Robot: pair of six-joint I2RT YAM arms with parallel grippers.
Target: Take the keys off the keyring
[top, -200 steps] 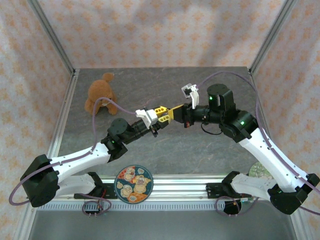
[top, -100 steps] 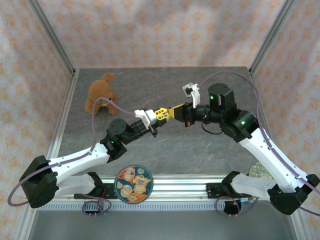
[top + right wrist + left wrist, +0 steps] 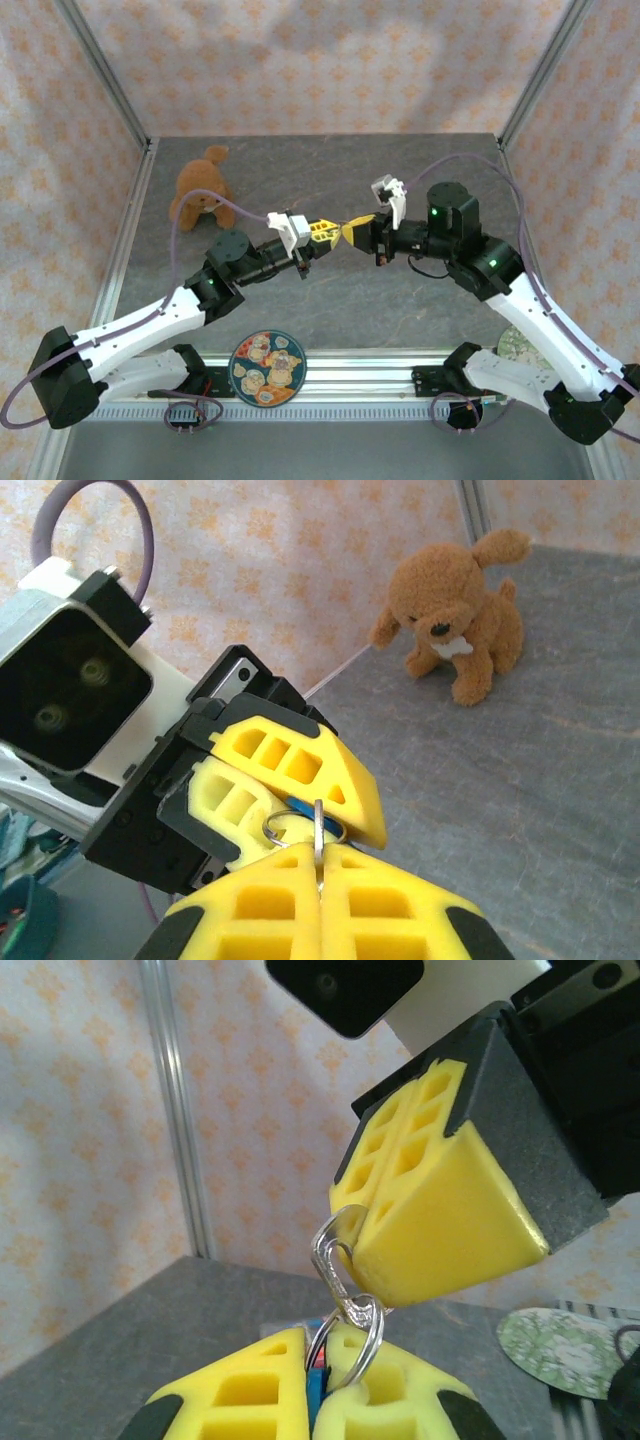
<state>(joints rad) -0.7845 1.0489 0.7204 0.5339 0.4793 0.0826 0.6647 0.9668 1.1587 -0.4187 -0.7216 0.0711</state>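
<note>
The key (image 3: pixel 333 1258) juts from the tips of the right gripper (image 3: pixel 320 868), which is clenched on it. The key hangs on the ring (image 3: pixel 352 1345), pinched in the left gripper (image 3: pixel 320 1355). The two grippers' tips stand just apart, above the table (image 3: pixel 420 300).

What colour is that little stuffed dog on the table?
The stuffed dog is golden brown with a white chest patch; clearest in the right wrist view.

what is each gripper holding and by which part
The left gripper pinches the keyring by one side of its loop; the right gripper pinches a silvery key, hooked on that ring, by its end.
</note>
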